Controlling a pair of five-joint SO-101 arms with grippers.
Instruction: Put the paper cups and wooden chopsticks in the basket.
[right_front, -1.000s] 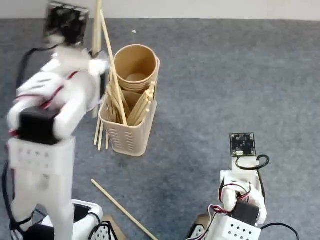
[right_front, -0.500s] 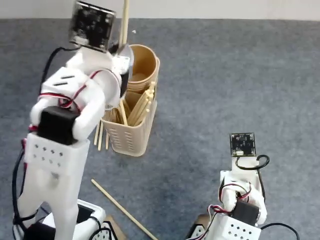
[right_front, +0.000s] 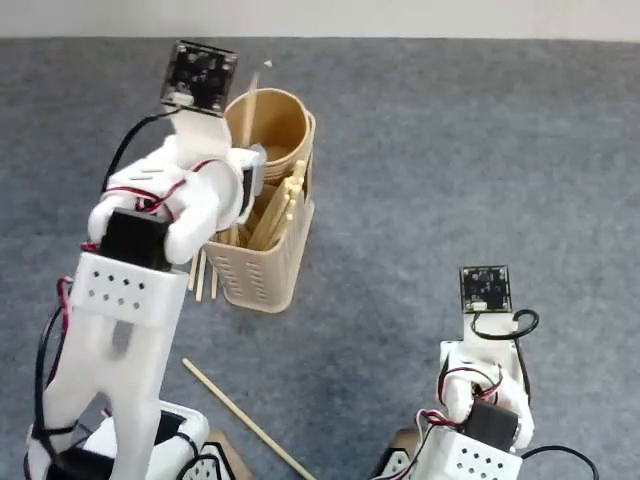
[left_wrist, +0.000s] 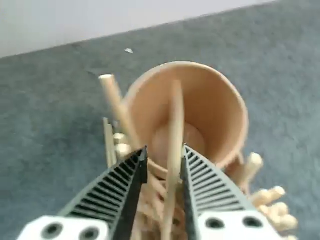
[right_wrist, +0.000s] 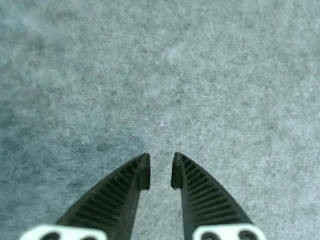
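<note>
Grey worktop (right_front: 450, 150): paper cups (right_front: 272, 125) and most chopsticks (right_front: 270, 215) are in the basket (right_front: 255, 275). Left tool (left_wrist: 164, 155) sits loosely parted around one chopstick (left_wrist: 175, 115). Right tool (right_wrist: 160, 172) is barely parted and empty. Stray chopstick (right_front: 240, 415) still outside.

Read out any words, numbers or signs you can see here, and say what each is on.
No text can be read.
Black board on the left arm and black board on the right arm: tiny marks, too small to read.
No print shows on the paper cup, basket or chopsticks.
</note>
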